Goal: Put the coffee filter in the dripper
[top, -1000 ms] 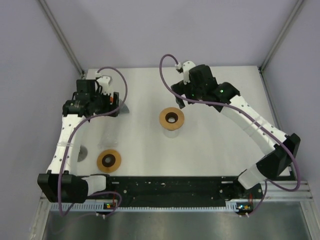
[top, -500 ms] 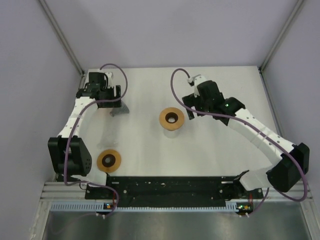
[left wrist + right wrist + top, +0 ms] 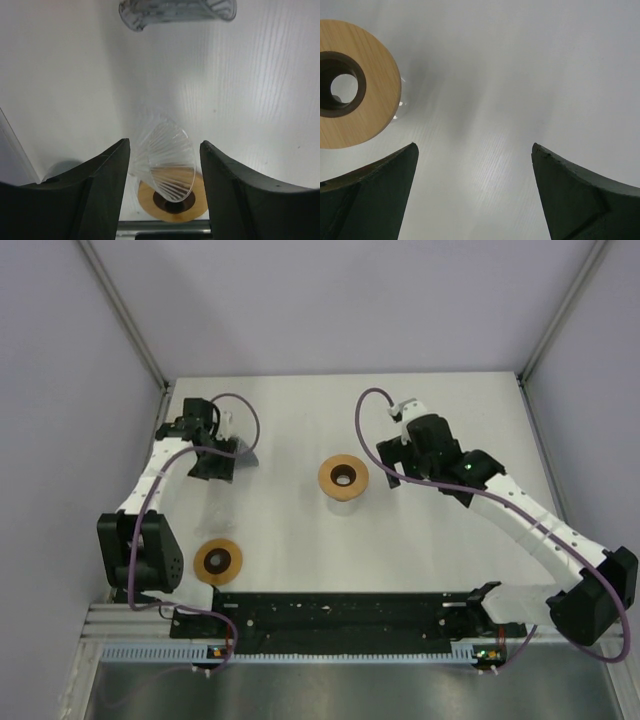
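Note:
A glass dripper with a wooden collar (image 3: 343,478) stands at the table's middle; its collar shows at the left of the right wrist view (image 3: 350,85). A second one (image 3: 218,560) lies near the front left, and its clear ribbed cone and collar (image 3: 170,167) show far below between my left fingers. A translucent grey ribbed piece (image 3: 244,458) lies beside my left gripper (image 3: 215,462) and shows in the left wrist view (image 3: 177,10). I cannot tell if it is the filter. My left gripper (image 3: 165,145) is open and empty. My right gripper (image 3: 392,458) (image 3: 475,147) is open and empty, right of the middle dripper.
The white table (image 3: 440,530) is bounded by grey walls on three sides and by a black rail (image 3: 350,615) at the near edge. Purple cables (image 3: 372,405) loop over both arms.
My left gripper has come down, beside the translucent piece, and its elbow has swung back to the left. My right gripper has drawn back to the right of the middle dripper.

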`<action>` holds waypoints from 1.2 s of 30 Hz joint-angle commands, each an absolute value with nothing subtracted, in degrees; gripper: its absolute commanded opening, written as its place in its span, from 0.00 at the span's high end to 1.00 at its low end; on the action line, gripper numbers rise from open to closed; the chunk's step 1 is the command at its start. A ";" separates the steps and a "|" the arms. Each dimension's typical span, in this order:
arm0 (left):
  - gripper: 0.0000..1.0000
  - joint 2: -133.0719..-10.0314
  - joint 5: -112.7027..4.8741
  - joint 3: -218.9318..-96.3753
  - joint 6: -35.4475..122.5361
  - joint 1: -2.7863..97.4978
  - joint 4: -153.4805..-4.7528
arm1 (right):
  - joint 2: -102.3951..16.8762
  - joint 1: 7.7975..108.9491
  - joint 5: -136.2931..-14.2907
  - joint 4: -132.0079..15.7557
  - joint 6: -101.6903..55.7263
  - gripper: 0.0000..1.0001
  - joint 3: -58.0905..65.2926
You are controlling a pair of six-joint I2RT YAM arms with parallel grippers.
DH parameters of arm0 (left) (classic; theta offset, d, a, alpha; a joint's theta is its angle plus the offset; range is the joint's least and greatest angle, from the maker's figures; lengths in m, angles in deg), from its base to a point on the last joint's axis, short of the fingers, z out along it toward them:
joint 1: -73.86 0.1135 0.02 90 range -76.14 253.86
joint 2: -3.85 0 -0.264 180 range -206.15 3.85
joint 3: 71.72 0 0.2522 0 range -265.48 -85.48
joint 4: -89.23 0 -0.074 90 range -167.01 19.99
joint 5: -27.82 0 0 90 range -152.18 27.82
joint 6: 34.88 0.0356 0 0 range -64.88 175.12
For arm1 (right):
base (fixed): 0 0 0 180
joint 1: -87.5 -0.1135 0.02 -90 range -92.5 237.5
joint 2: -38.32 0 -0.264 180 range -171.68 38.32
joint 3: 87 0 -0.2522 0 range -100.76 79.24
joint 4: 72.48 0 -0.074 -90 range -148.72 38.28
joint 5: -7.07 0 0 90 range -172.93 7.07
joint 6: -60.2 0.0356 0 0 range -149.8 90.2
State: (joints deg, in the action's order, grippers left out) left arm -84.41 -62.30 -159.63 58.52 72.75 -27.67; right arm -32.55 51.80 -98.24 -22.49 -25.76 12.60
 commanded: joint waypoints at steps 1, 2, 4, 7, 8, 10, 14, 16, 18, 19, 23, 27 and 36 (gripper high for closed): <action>0.39 -81.93 -64.98 -155.98 65.14 72.98 -21.12 | -31.29 52.43 -99.37 -24.00 -25.84 0.06 13.49; 0.41 -81.93 -65.86 -155.10 65.58 73.06 -20.94 | -31.38 52.43 -99.46 -23.92 -25.75 0.06 13.75; 0.44 -81.93 -67.44 -153.34 66.63 73.06 -21.03 | -31.29 52.43 -99.28 -23.92 -25.84 0.06 14.11; 0.46 -81.84 -67.54 -151.32 67.78 72.89 -20.68 | -31.11 52.43 -99.28 -23.92 -25.93 0.06 14.55; 0.46 -81.93 -67.19 -151.14 67.87 72.80 -19.98 | -30.94 52.52 -99.28 -24.00 -25.84 0.06 14.63; 0.48 -82.01 -66.57 -150.61 68.57 72.71 -18.31 | -30.67 52.61 -99.28 -23.92 -26.02 0.05 14.81; 0.51 -80.96 -68.32 -149.47 70.59 72.45 -16.63 | -30.76 52.52 -99.19 -23.92 -26.10 0.06 14.90; 0.58 -80.52 -71.12 -148.16 71.20 72.01 -16.72 | -30.85 52.61 -98.75 -24.27 -26.02 0.06 14.81; 0.65 -80.35 -72.28 -147.01 71.65 71.57 -17.07 | -31.11 52.52 -98.14 -24.53 -26.11 0.06 14.99; 0.69 -80.26 -72.46 -146.66 71.73 71.40 -17.25 | -31.20 52.52 -97.96 -24.79 -26.19 0.05 15.07; 0.80 -81.31 -72.20 -145.69 71.56 71.13 -18.39 | -31.82 52.52 -96.82 -24.97 -26.19 0.06 14.64; 0.91 -82.37 -73.86 -145.60 71.47 70.96 -20.41 | -31.64 52.52 -95.77 -24.97 -26.46 0.06 14.37; 1.00 -79.82 -67.99 -152.53 70.33 69.81 -18.13 | -31.11 52.61 -94.54 -24.97 -26.90 0.06 13.58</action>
State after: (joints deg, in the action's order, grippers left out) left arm -82.03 -73.03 -146.67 71.35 70.11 -19.04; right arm -32.55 52.06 -95.66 -23.17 -26.44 14.77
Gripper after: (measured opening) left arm 0.028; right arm 0.943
